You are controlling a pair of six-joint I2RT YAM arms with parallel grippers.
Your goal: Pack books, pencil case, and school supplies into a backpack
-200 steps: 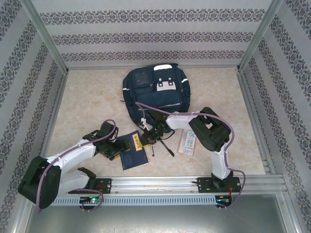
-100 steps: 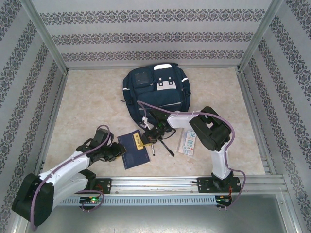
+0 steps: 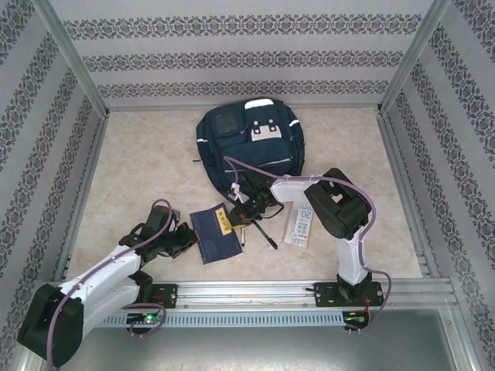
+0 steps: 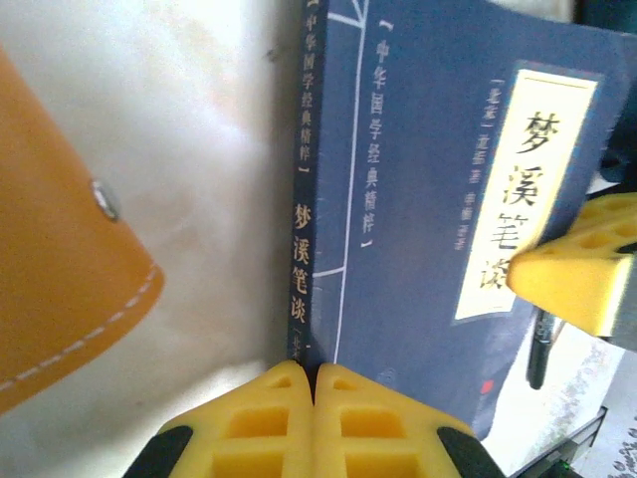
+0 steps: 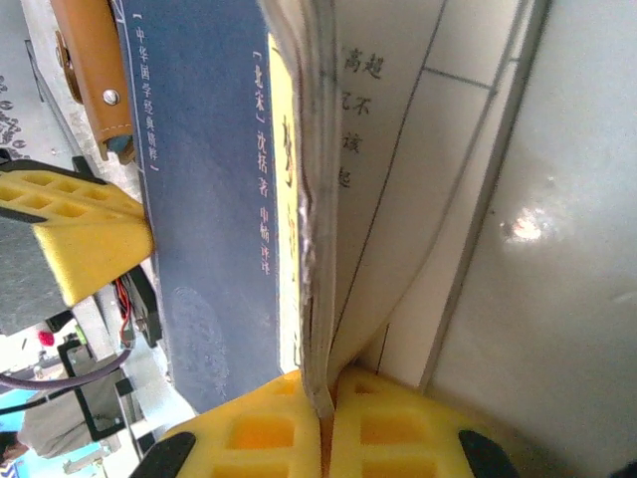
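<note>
1. Navy book (image 3: 216, 236) lies at lower centre of your top view, below the backpack (image 3: 247, 143).
2. Your right gripper (image 5: 326, 398) pinches its cover edge; printed pages show beside it.
3. Your left gripper (image 4: 314, 383) has its jaws pressed together, tips at the spine.
4. Pencil case (image 4: 60, 249) lies at the left of your left wrist view; a white item (image 3: 299, 226) lies right of the book in the top view.
</note>
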